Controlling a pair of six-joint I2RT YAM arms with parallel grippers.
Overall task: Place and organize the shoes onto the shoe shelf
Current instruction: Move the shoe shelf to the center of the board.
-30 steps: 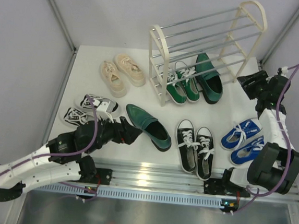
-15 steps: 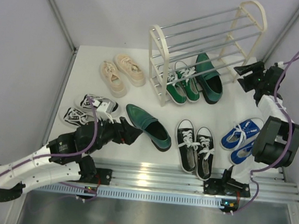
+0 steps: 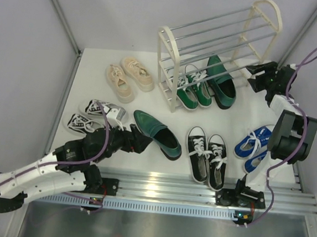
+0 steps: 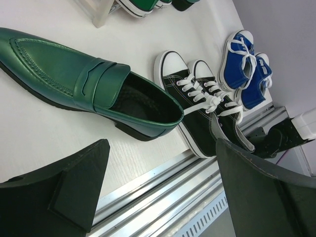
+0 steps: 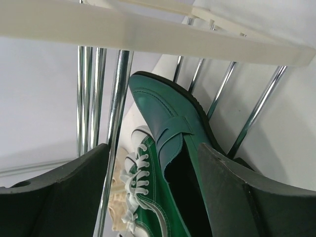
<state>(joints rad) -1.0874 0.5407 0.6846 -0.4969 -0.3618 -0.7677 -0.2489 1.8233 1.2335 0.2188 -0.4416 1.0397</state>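
Overhead coverage gives us the whole layout: the shoe shelf [image 3: 165, 52] stands at the far side of the table [image 3: 248, 112]. At its bottom lie the green canvas sneakers [image 3: 193, 91] and the shelved loafer [image 3: 222, 82], all sticking out on the near side. The cream sneakers [image 3: 128, 78] sit left of the shelf and the striped sneakers [image 3: 95, 116] nearer on the left. The black sneakers [image 3: 206, 156] and blue sneakers [image 3: 253, 144] are at the near right, the blue pair partly hidden by the right arm. The loose loafer [image 3: 158, 134] lies between the striped and black pairs. Only the left wrist view shows us bare table between the left gripper [image 3: 144, 142] and the loose loafer, which rests on its sole, broadside across that view, with the black pair and both blue shoes beyond it. Only the right wrist view lets us look between the silver rods [image 5: 121, 98], under a cream frame bar [image 5: 148, 29], at the shelved loafer with 1 green sneaker just beside it. The left arm lies low, stretched from the near left toward the loose loafer's side; its 2 fingers [image 4: 74, 192] are spread wide and hold nothing. The right arm stands folded with its elbow high, its wrist reaching to the shelf's right end. The right gripper [image 3: 252, 77] is also spread wide and empty, just beside the frame; we cannot tell whether it touches it.
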